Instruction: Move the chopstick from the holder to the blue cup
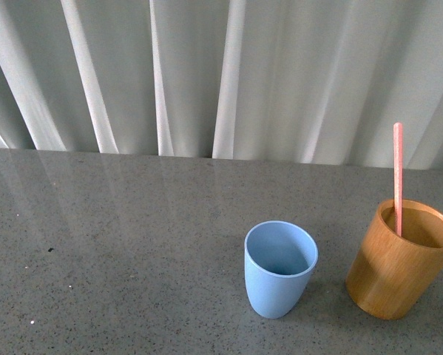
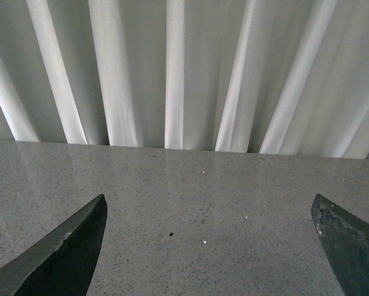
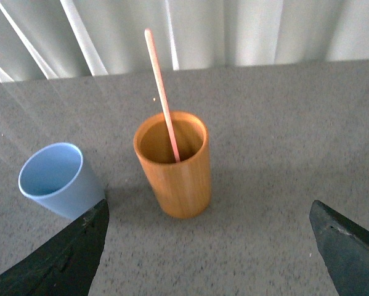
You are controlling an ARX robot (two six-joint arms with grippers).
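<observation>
A pink-salmon chopstick point(image 1: 398, 177) stands upright in the orange-brown wooden holder point(image 1: 400, 271) at the right of the grey table. The light blue cup point(image 1: 279, 268) stands empty just left of the holder. Neither arm shows in the front view. In the right wrist view the holder point(image 3: 175, 166) with the chopstick point(image 3: 162, 95) stands a little beyond my open right gripper point(image 3: 209, 213), and the blue cup point(image 3: 58, 179) sits beside it near one fingertip. My left gripper point(image 2: 209, 206) is open and empty over bare table, with none of the task's things between its fingers.
The grey speckled table point(image 1: 117, 244) stretches wide to the left of the cups. A white pleated curtain point(image 1: 221, 74) hangs behind the table's far edge. The holder stands close to the front view's right border.
</observation>
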